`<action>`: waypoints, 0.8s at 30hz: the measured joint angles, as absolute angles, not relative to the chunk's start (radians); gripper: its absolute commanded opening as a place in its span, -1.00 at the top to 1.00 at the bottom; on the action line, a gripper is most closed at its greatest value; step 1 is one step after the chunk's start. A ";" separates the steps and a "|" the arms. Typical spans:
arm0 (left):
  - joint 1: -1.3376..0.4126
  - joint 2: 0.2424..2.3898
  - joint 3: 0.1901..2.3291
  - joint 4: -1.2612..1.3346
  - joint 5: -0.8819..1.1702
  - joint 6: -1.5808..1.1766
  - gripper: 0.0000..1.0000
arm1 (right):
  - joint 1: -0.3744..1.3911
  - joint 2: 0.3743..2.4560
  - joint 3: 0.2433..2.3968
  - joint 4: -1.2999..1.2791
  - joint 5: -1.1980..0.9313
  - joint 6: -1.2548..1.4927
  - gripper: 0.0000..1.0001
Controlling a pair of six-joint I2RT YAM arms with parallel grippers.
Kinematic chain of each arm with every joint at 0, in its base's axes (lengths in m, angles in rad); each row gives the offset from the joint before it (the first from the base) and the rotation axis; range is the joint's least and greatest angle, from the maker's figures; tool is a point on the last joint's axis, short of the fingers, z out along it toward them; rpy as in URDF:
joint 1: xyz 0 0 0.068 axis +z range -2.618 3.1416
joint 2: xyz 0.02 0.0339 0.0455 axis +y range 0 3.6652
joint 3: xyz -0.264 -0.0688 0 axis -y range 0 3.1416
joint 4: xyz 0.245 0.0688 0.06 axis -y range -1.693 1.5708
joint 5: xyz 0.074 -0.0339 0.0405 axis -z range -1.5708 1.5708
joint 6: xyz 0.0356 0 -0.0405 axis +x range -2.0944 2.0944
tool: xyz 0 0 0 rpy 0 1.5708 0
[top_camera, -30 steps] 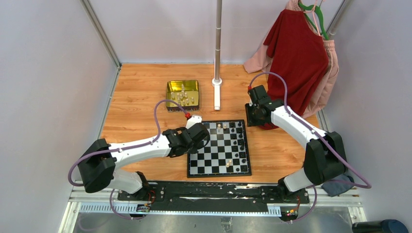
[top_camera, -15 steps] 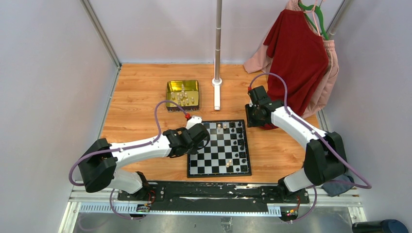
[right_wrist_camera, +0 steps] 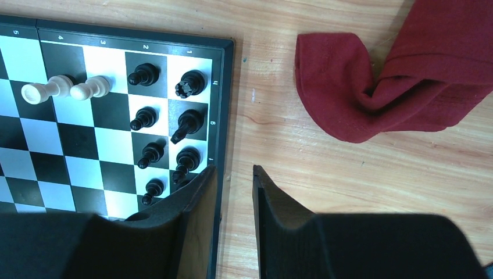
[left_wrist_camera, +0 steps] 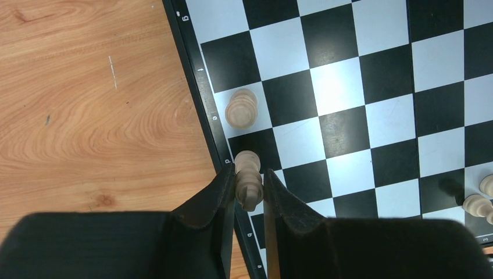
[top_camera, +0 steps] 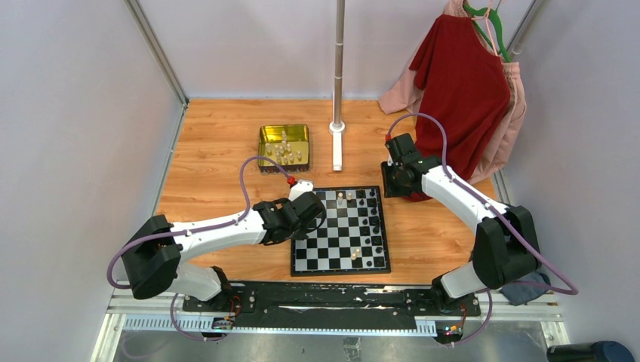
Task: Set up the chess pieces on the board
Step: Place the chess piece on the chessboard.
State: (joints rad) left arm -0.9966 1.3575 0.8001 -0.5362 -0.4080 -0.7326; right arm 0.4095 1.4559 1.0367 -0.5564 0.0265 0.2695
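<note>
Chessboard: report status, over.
Left gripper shut on pale chess piece at board edge. Right gripper open, empty. Second pale piece adjacent, apart.

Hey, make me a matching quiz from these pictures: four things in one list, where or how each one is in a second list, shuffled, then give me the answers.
Things:
1. left hand
2. right hand
3. gold tin
4. black pieces

Places or states:
A. holds loose pale pieces, beyond the board's far left corner
B. open and empty, by the board's right edge
C. standing in two rows along the board's right side
D. shut on a pale piece at the board's left edge

Pairs: 1-D, 2-B, 3-A, 4-C.
</note>
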 measured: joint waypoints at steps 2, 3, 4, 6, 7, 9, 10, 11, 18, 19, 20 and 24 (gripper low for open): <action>-0.997 1.357 0.800 -0.536 -0.408 -0.733 0.91 | 0.410 1.456 1.036 -0.556 0.026 0.269 0.33; -0.997 1.357 0.800 -0.536 -0.408 -0.733 0.91 | 0.410 1.456 1.036 -0.555 0.026 0.269 0.33; -0.997 1.357 0.800 -0.536 -0.408 -0.733 0.91 | 0.410 1.456 1.036 -0.555 0.027 0.269 0.33; -0.997 1.357 0.800 -0.535 -0.408 -0.733 0.91 | 0.410 1.456 1.035 -0.554 0.026 0.270 0.33; -0.997 1.357 0.800 -0.535 -0.408 -0.733 0.91 | 0.410 1.456 1.034 -0.554 0.026 0.269 0.33; -0.997 1.357 0.800 -0.532 -0.408 -0.733 0.91 | 0.410 1.455 1.034 -0.553 0.027 0.270 0.33; -0.997 1.357 0.800 -0.532 -0.408 -0.734 0.91 | 0.410 1.455 1.034 -0.553 0.026 0.269 0.33; -0.997 1.357 0.800 -0.532 -0.408 -0.734 0.91 | 0.410 1.455 1.034 -0.553 0.026 0.270 0.33; -0.997 1.357 0.800 -0.524 -0.402 -0.734 0.89 | 0.410 1.455 1.033 -0.553 0.026 0.269 0.33; -0.997 1.357 0.800 -0.524 -0.402 -0.734 0.87 | 0.410 1.455 1.033 -0.553 0.026 0.269 0.33; -0.997 1.358 0.800 -0.524 -0.400 -0.734 0.84 | 0.410 1.455 1.033 -0.553 0.026 0.269 0.33; -0.997 1.362 0.800 -0.520 -0.401 -0.733 0.54 | 0.409 1.455 1.033 -0.553 0.026 0.269 0.33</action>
State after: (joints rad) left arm -0.9974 1.3624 0.8001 -0.5198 -0.4007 -0.7334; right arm 0.4091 1.4551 1.0328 -0.5533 0.0261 0.2691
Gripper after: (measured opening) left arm 0.247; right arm 0.336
